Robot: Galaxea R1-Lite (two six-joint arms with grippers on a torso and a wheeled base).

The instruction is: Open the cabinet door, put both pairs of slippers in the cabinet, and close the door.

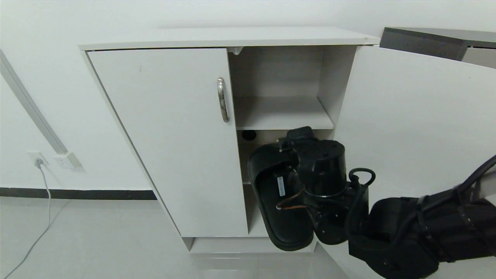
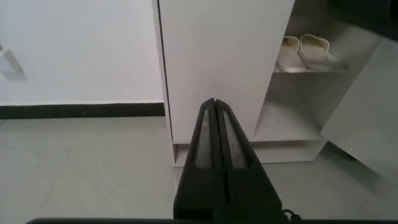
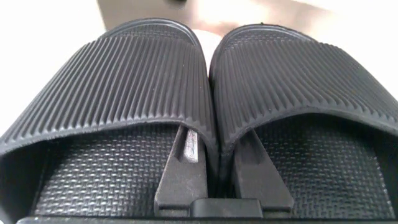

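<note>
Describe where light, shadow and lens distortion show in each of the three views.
Head view: the white cabinet looks splayed, its straight sides leaning outward; shadow lies under its shelf. Left wrist view: even light, the cream slippers in soft shade. Right wrist view: the black ribbed slippers stand dark against a bright background.

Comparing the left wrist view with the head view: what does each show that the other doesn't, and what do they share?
Left wrist view adds: a pale pair of slippers on a shelf inside the cabinet, and the left gripper, shut, in front of the closed door. Head view adds: the black slippers at the open side on the right arm, the door handle, a wall socket. Shared: the cabinet, the closed door, the right door open.
</note>
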